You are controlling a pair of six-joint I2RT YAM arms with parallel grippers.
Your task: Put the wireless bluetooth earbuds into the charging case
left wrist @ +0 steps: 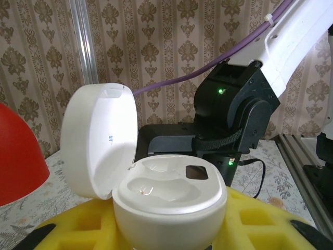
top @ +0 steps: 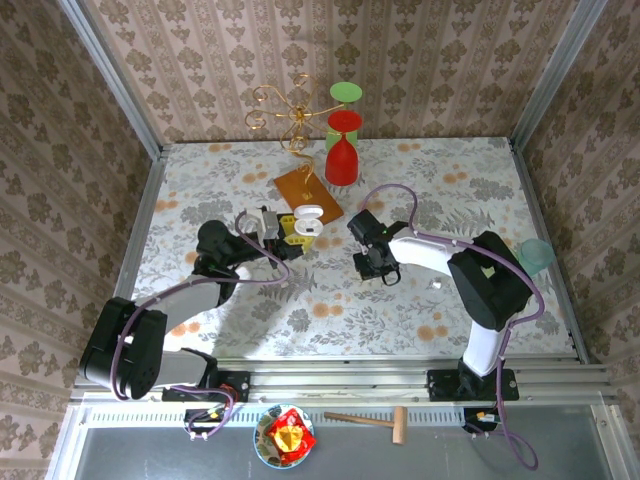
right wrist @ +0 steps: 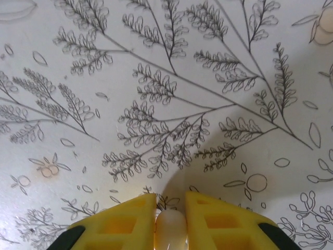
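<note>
Floral-print tablecloth (top: pixel 450 180), wallpaper walls (top: pixel 200 50). R gripper (right wrist: pixel 170 204) pinches small white plastic earbud (right wrist: pixel 170 232); open white rounded charging case (left wrist: pixel 169 192), clamped in L gripper (top: pixel 291 234), lies near, upper-left of it in top view, sockets up.

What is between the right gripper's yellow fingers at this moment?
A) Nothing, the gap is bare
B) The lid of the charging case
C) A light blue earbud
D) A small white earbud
D: the right wrist view shows a small white earbud pinched between the two yellow fingers of the right gripper, over the floral tablecloth.
</note>
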